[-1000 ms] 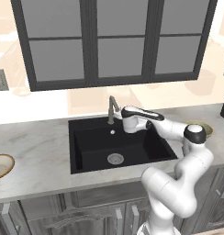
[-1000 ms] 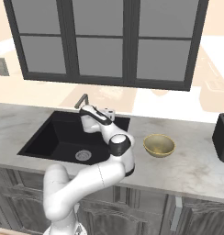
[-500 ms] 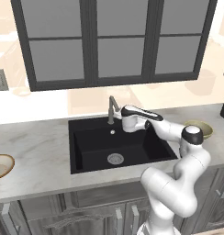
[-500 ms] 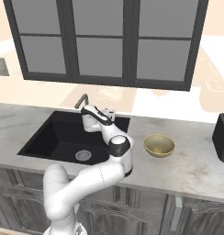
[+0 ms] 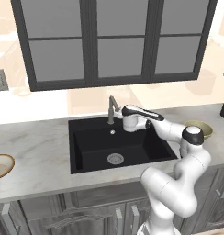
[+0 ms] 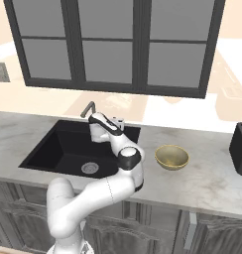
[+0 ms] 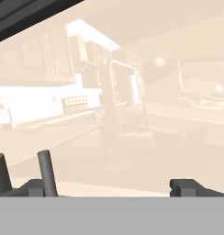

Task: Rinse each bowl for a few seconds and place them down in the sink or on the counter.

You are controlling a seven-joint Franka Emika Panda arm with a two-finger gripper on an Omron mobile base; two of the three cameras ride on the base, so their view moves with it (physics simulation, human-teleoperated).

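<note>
Open-jawed and holding nothing, the gripper [image 5: 124, 120] sat at the centre of the left base view, just right of the faucet [image 5: 112, 108] at the back edge of the sink [image 5: 91, 144]. From the right base camera the gripper [image 6: 97, 130] appeared left of centre, over the sink's [image 6: 48, 154] rear edge, with the faucet [image 6: 87, 108] just to its upper left. Through the hand camera the two dark finger tips [image 7: 189, 187] stood wide apart at the lower corners of the frame, and a grey upright post [image 7: 47, 173] rose at lower left; I could not tell for certain what that post was.

Largest in the scene, the counter [image 5: 36, 156] ran across the middle of the left base view as a pale marbled band. The black sink was sunk into it at centre, its silver drain [image 5: 115, 159] in the basin floor. The olive-yellow bowl [image 6: 171, 157] stood upright on the counter [image 6: 212, 173] right of centre in the right base view, well apart from the gripper; in the left base view that bowl [image 5: 202, 127] showed at the right, partly behind the arm. The tan-rimmed bowl [image 5: 1, 165] rested on the counter at the far left edge of the left base view.
</note>
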